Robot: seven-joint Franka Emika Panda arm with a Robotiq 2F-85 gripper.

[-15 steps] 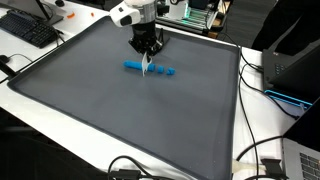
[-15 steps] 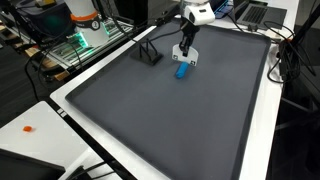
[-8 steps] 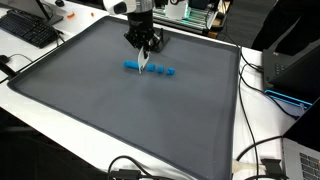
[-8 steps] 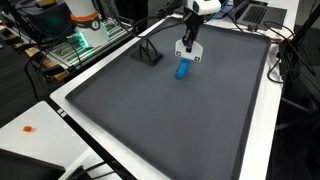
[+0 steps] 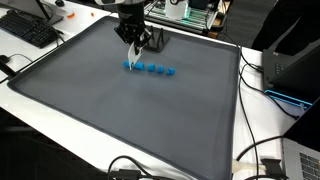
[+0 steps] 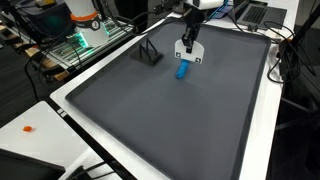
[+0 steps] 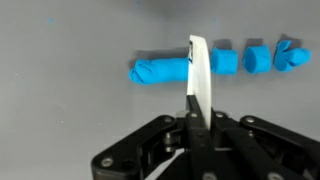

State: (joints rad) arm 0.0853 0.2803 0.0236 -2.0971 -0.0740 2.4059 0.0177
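The gripper (image 7: 190, 125) hangs over the grey mat (image 5: 120, 110), its fingers pinched tight on a thin white blade (image 7: 198, 70); the blade points down at a blue roll (image 7: 160, 71) lying near the mat's far edge; three cut pieces (image 7: 258, 58) sit in line just beside the roll; the blade's tip seems to meet the roll, though I cannot be sure.

No legible text, label, brand, number or sign anywhere; keyboard (image 5: 28, 30) key legends too small to read.
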